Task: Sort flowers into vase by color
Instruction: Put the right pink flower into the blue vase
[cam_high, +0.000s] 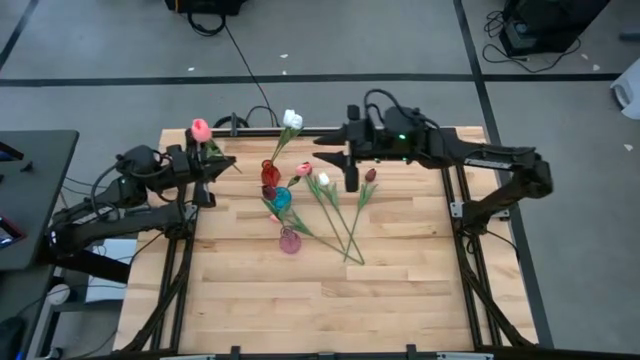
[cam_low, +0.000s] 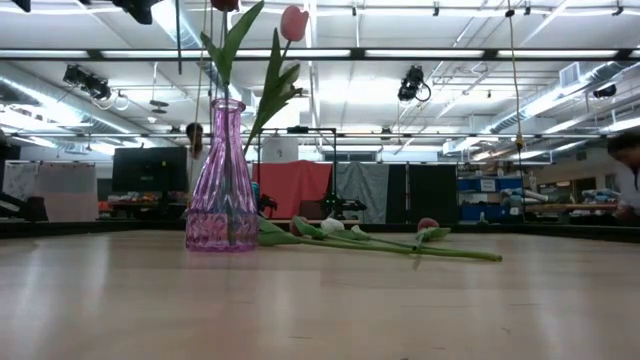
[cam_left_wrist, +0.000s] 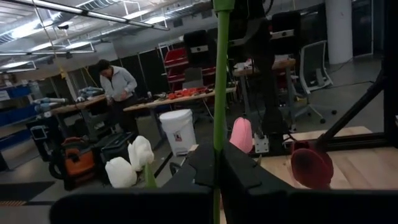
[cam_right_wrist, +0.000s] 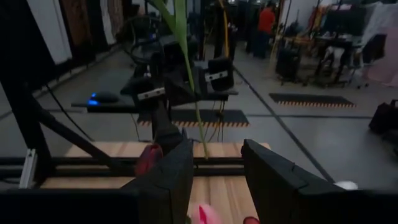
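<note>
I see the table (cam_high: 400, 300) with loose flowers (cam_high: 340, 215) lying flat, stems running toward its front. Left gripper (cam_high: 212, 165) pinches a pink tulip's stem (cam_left_wrist: 219, 93), upright in its wrist view. Right gripper (cam_high: 335, 160) hangs spread above the loose flowers.

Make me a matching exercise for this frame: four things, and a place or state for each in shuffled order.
Things:
A pink tulip
B loose tulips
C right end effector
D blue vase

Places or states:
1 open
2 lying on the table
3 between the red vase and the purple vase
4 stem in the shut left end effector

Pairs: A-4, B-2, C-1, D-3
</note>
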